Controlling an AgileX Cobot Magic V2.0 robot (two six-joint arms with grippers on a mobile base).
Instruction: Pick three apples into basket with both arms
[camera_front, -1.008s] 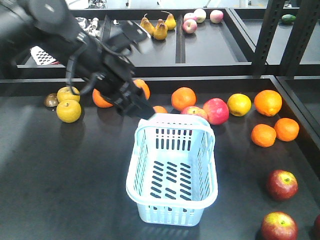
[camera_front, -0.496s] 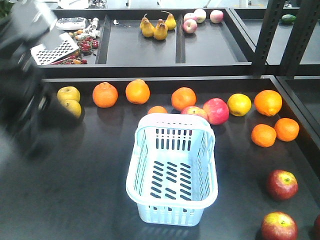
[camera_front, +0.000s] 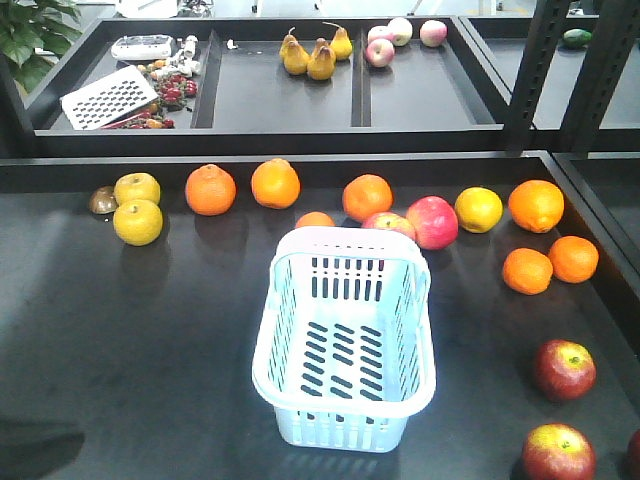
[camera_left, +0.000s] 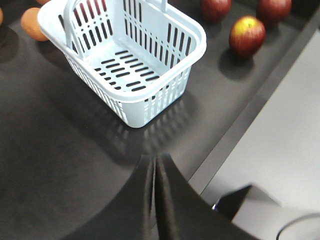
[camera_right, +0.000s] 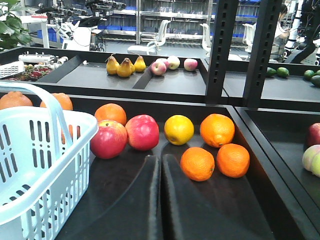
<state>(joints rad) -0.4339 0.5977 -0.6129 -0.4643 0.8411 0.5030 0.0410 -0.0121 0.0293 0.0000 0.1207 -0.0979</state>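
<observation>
The pale blue basket (camera_front: 342, 404) stands empty in the middle of the black table. Two dark red apples (camera_front: 563, 369) (camera_front: 557, 452) lie near the front right corner, and a third (camera_front: 634, 450) is cut by the frame edge. Only the tip of my left gripper shows in the front view, at the bottom left corner. In the left wrist view my left gripper (camera_left: 154, 159) is shut and empty, above the table's front edge, short of the basket (camera_left: 197, 37); the apples (camera_left: 247, 35) (camera_left: 216, 7) (camera_left: 273, 7) lie beyond it. My right gripper (camera_right: 161, 159) is shut and empty, low over the table beside the basket (camera_right: 50, 170).
Two pinkish-red apples (camera_front: 432, 221) (camera_front: 388, 224) and an orange (camera_front: 316, 220) sit just behind the basket. More oranges (camera_front: 527, 270) (camera_front: 573, 258) and yellow citrus (camera_front: 137, 222) line the back of the table. A raised shelf (camera_front: 420, 95) holds pears and pale apples. Black posts (camera_front: 532, 70) stand at right.
The black arm that reached across the table behind the basket a second ago has swept left and to the front, almost out of the front view. Fruit and basket have not moved.
</observation>
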